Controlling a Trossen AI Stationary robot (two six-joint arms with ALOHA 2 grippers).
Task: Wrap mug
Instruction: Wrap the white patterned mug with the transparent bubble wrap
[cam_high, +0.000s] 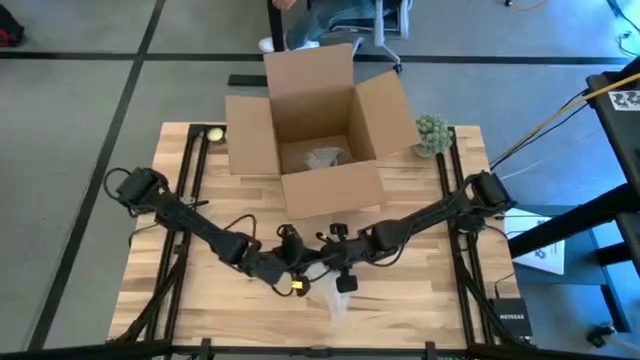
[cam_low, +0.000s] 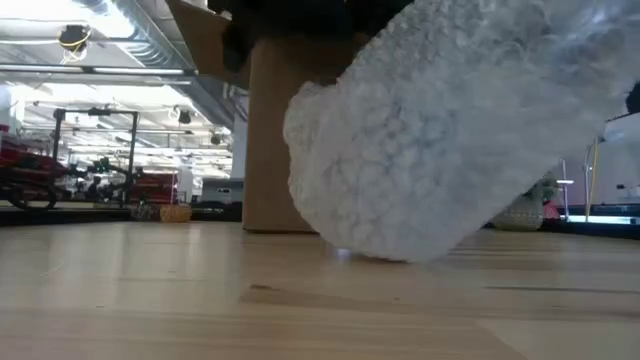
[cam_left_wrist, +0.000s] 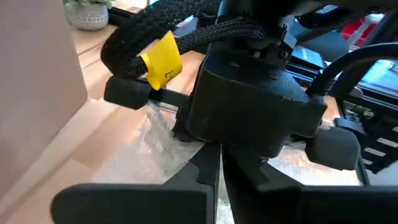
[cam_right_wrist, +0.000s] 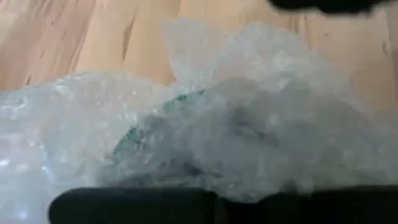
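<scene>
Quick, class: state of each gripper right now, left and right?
Left gripper: over the bubble wrap, cannot be told.
Right gripper: over the same bubble wrap, cannot be told.

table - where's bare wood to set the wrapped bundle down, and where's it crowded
Free: the table in front of the left arm, and the stretch in front of the right arm, either side of the bubble wrap. Crowded: front centre, where the left gripper and right gripper meet over the bubble wrap, and the cardboard box behind.

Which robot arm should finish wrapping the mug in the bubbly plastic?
Probably the right one. The right gripper sits directly over the bubble wrap, and its wrist view shows the mug bundled just ahead. The left gripper is beside it, mostly facing the other arm.
</scene>
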